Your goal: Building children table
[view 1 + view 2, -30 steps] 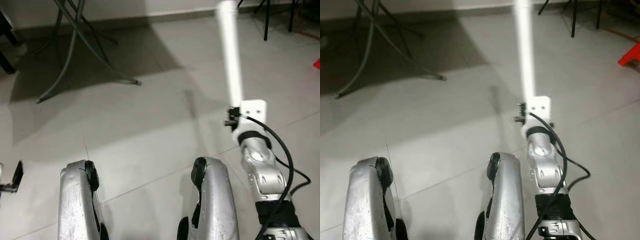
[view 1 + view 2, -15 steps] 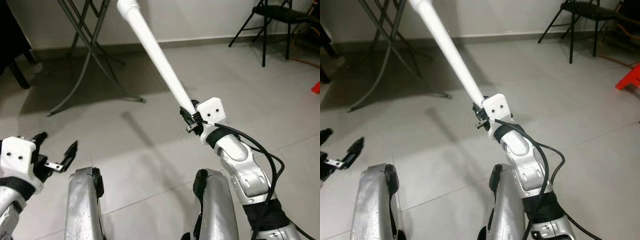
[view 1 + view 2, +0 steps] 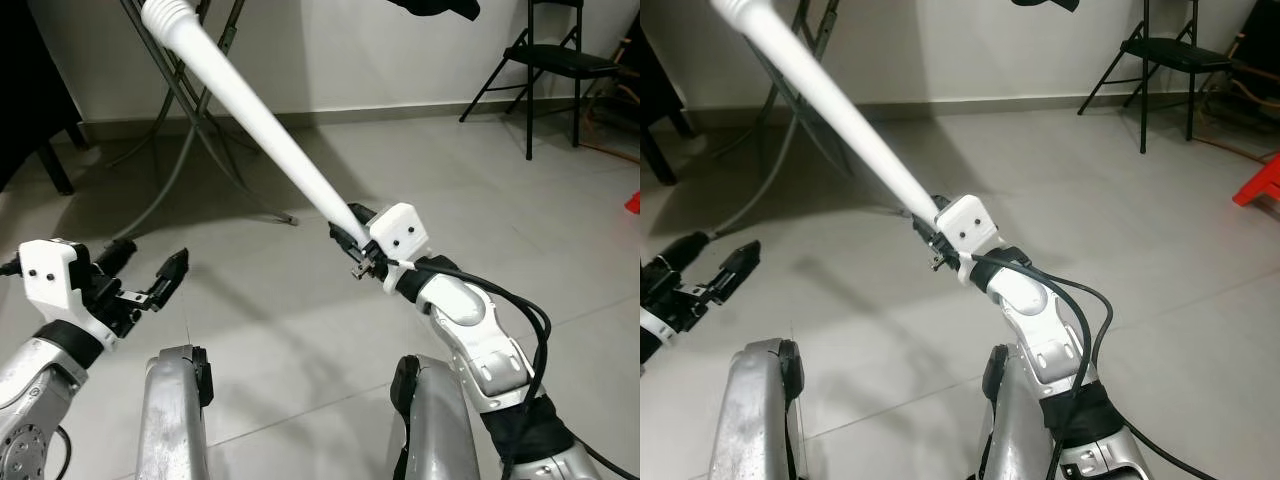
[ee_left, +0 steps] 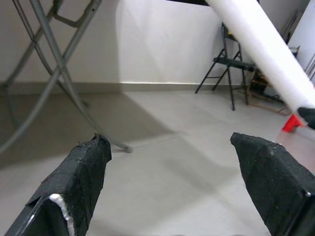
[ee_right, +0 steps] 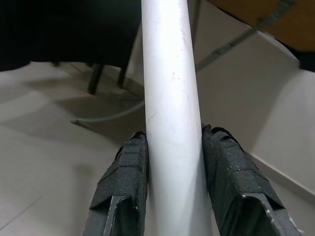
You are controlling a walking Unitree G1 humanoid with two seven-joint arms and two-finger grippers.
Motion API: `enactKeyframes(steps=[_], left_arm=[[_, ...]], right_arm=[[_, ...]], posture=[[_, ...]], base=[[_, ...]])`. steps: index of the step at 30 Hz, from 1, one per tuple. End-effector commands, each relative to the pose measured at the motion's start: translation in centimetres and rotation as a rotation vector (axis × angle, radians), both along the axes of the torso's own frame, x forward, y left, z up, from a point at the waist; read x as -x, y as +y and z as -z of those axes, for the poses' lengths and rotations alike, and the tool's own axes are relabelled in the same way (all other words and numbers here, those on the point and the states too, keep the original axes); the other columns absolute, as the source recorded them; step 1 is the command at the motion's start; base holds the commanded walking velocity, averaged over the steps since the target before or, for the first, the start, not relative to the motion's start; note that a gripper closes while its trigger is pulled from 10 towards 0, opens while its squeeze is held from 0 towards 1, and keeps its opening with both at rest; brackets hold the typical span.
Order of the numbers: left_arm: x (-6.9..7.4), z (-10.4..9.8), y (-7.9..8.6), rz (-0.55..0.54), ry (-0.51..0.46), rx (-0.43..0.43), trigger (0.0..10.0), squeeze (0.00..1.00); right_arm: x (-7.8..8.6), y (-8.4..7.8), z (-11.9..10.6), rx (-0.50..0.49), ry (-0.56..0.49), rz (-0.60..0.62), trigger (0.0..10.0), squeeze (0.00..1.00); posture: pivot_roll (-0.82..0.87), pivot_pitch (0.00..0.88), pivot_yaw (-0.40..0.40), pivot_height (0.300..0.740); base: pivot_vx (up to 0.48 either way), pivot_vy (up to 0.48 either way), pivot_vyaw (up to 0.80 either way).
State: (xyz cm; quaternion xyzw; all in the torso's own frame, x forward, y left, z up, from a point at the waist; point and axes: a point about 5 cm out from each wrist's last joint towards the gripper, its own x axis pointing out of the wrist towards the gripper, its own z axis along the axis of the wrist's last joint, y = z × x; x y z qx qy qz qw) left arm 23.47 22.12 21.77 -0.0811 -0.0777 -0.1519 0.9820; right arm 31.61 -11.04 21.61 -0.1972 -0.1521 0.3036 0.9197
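A long white table leg (image 3: pixel 250 115) slants up and to the left across the head views, its ribbed end (image 3: pixel 165 12) near the top edge. My right gripper (image 3: pixel 352 237) is shut on its lower part, and in the right wrist view the leg (image 5: pixel 171 108) runs between both black fingers (image 5: pixel 123 182). My left gripper (image 3: pixel 150 275) is raised at the lower left, open and holding nothing. In the left wrist view its two fingers (image 4: pixel 81 172) stand wide apart, with the leg (image 4: pixel 266 54) crossing the upper corner.
A folding table's grey crossed legs (image 3: pixel 195 130) stand at the back left on the tiled floor. A black folding chair (image 3: pixel 545 70) stands at the back right by the wall. A red object (image 3: pixel 1260 180) lies at the right edge. My silver knees (image 3: pixel 175 420) are below.
The camera has tilted up. My right gripper has swung the leg from nearly upright to slanting left. My left gripper has risen from the lower left edge toward the middle.
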Motion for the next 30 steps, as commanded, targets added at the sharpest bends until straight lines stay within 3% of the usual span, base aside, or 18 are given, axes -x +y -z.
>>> enactKeyframes(steps=[1, 12, 22, 30], left_arm=[[-0.1, 0.0, -1.0, 0.052, 0.011, 0.034, 10.0, 0.00], [-1.4, -1.2, -3.8, 0.192, 0.009, 0.161, 10.0, 0.00], [-1.7, -1.0, -4.7, 0.197, 0.033, 0.145, 10.0, 0.00], [-2.2, -1.6, -5.5, 0.213, 0.028, 0.185, 10.0, 0.00]], right_arm=[[0.3, 0.3, 0.3, 0.016, -0.012, -0.032, 0.0, 0.00], [0.3, 1.1, 1.3, 0.022, -0.004, -0.081, 0.0, 0.00], [0.8, 1.8, 1.9, -0.044, 0.047, -0.094, 0.0, 0.00], [1.1, 3.0, 2.5, -0.055, 0.084, -0.175, 0.0, 0.00]], posture=[[0.00, 0.000, -0.101, 0.300], [0.01, 0.000, -0.097, 0.300], [0.01, 0.000, -0.094, 0.300], [0.02, 0.000, -0.098, 0.335]], base=[[0.000, 0.000, 0.00], [0.000, 0.000, 0.00], [0.000, 0.000, 0.00], [0.000, 0.000, 0.00]])
